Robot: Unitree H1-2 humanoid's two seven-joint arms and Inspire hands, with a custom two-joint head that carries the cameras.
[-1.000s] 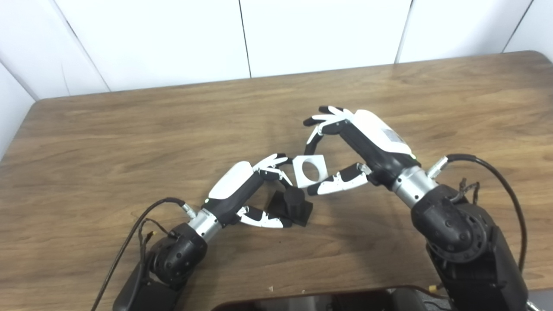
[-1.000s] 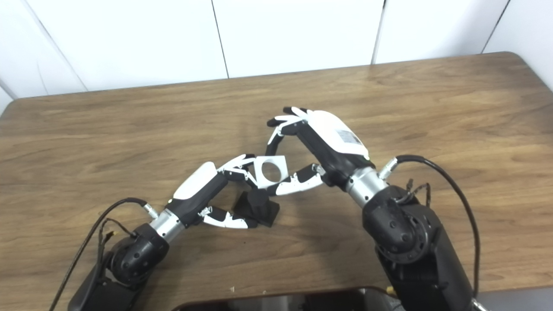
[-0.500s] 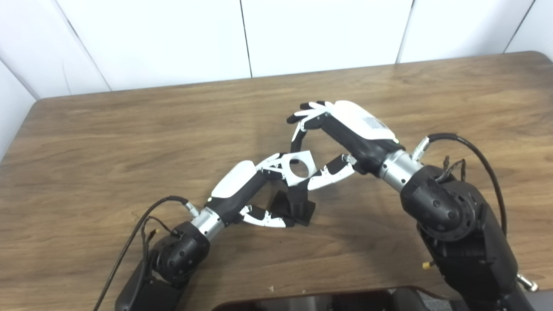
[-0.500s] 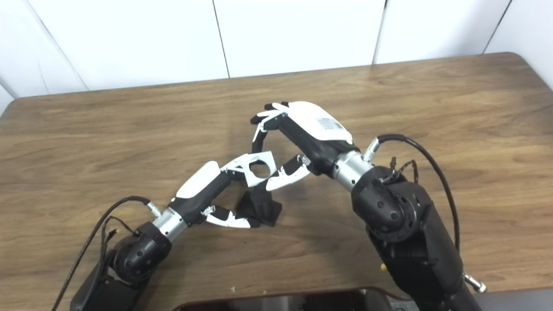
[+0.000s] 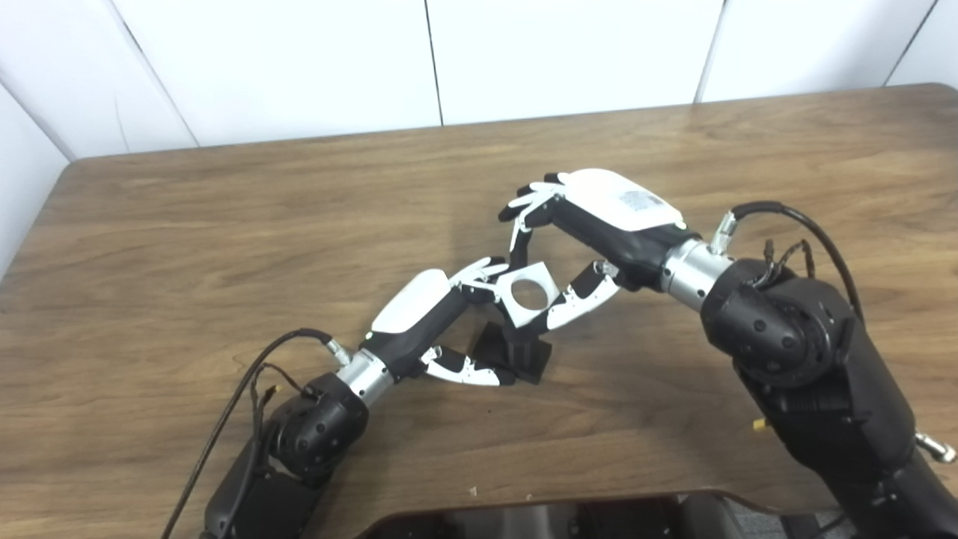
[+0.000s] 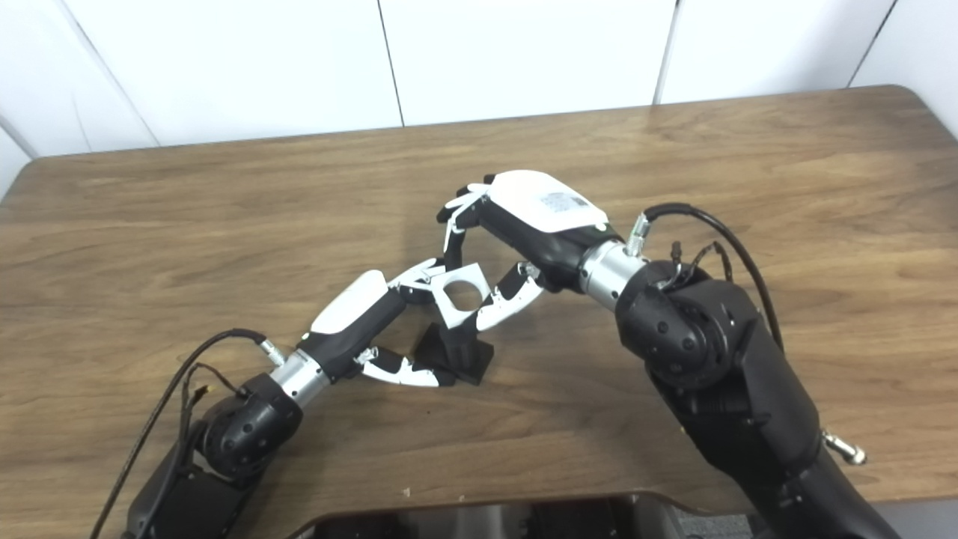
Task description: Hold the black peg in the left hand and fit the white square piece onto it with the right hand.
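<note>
Above black peg (image 5: 516,349) — white square piece (image 5: 528,294) pinched by right robot hand (image 5: 591,232), left robot hand (image 5: 441,314) gripping peg — views match.

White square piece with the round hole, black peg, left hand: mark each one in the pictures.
white square piece with the round hole (image 5: 510,305): left eye view, on its lower left corner.
black peg (image 5: 522,354): left eye view, on its base block.
left hand (image 6: 352,299): right eye view, on its white back shell.

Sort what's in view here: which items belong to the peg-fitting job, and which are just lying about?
In the job:
- black peg, standing on the table, gripped by the left hand
- white square piece, pinched in the right hand, held just above the peg, not yet seated

Lying about:
- nothing loose on the wooden table; only arm cables
</note>
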